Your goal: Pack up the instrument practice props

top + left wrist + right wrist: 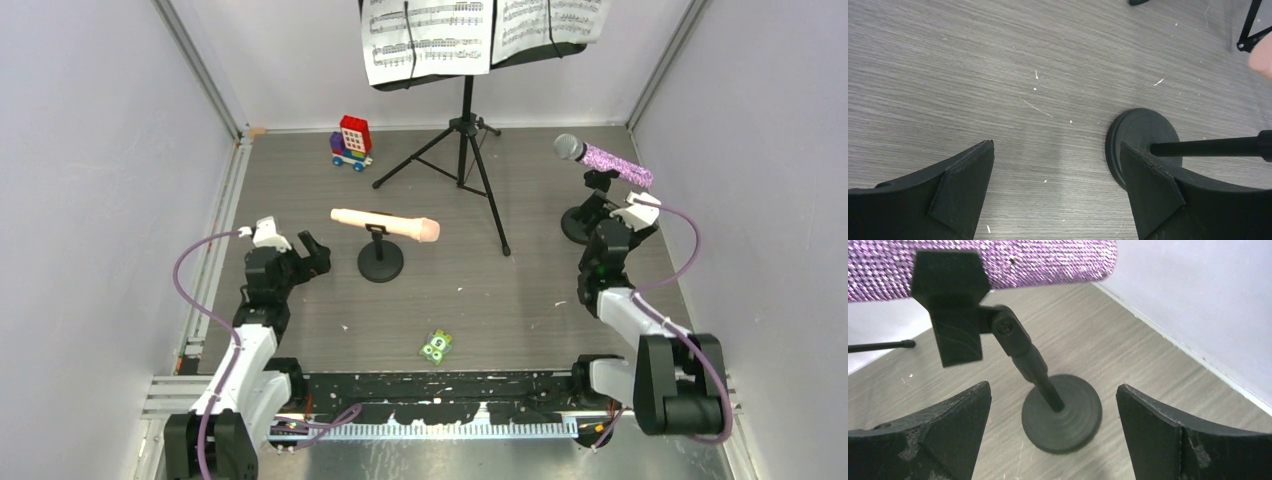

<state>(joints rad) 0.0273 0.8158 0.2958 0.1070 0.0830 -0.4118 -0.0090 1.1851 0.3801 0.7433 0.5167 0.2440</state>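
left gripper [1055, 150]: spread wide, nothing gripped, centre mic mount [1143, 137] base seen beside 1 finger | right gripper [1053, 386]: spread wide, nothing gripped, right-side mic mount [1063, 415] framed between 2 fingers | purple-glitter microphone [1013, 262] clipped atop it | pink microphone [385, 225] carried on centre mic mount, mid-table

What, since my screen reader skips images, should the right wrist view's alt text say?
A purple glitter mic lies across the clip of a short black stand on a grey table, beside a pale wall. The right gripper, open, frames the stand's round base at the picture's bottom.
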